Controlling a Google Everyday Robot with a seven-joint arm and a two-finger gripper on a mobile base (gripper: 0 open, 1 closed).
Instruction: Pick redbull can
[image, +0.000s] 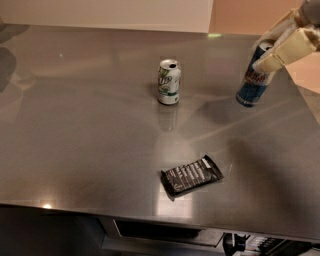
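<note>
The redbull can (251, 86) is tall and slim, blue and silver with a red mark, at the far right of the steel table (90, 130). It tilts slightly and hangs well above the table top. My gripper (266, 51) comes in from the upper right. Its cream fingers (289, 48) are shut on the can's upper part and hide the right side of its top.
A shorter white and green can (169, 82) stands upright near the table's middle. A black snack packet (191, 176) lies flat toward the front edge. The table's right edge runs close to the redbull can.
</note>
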